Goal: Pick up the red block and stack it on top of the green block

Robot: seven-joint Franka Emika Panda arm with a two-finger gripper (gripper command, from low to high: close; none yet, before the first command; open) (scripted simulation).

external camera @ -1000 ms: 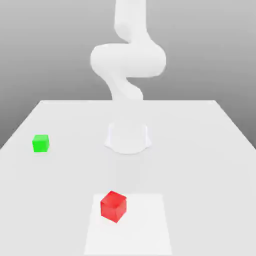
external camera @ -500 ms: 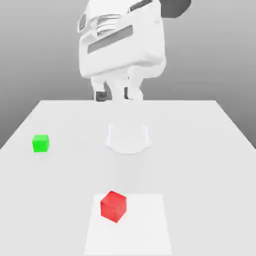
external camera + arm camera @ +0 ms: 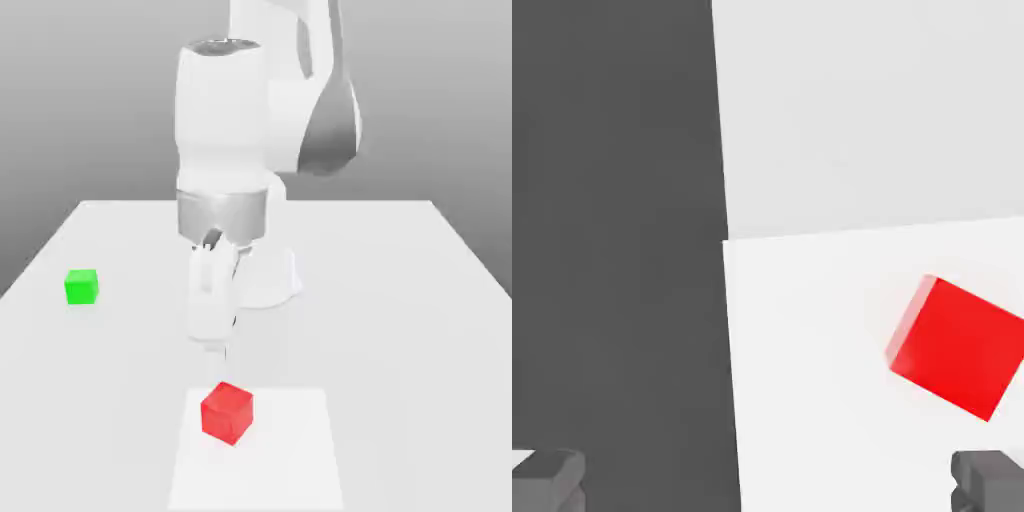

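White arm (image 3: 262, 120) links dominate your exterior view: the arm comes down from above the worktop's (image 3: 400, 300) far edge, wrist pointing downward, with the hand tilted slightly toward the near edge. You see the gripper (image 3: 214, 346) hanging above the worktop, just beyond the red block (image 3: 227, 411) and apart from it. In your hand view the two dark fingertips (image 3: 548, 478) stand wide apart with nothing between them, so the pincer is fully open and holds nothing.

The red block rests near the worktop's near edge, on a paler square patch (image 3: 290, 450), toward that patch's far corner on the exterior view's left. It sits turned at an angle to the patch's edges.

You find the green block (image 3: 82, 286) near the worktop's edge on the exterior view's left, well apart from the red block and the gripper, flat on the surface.
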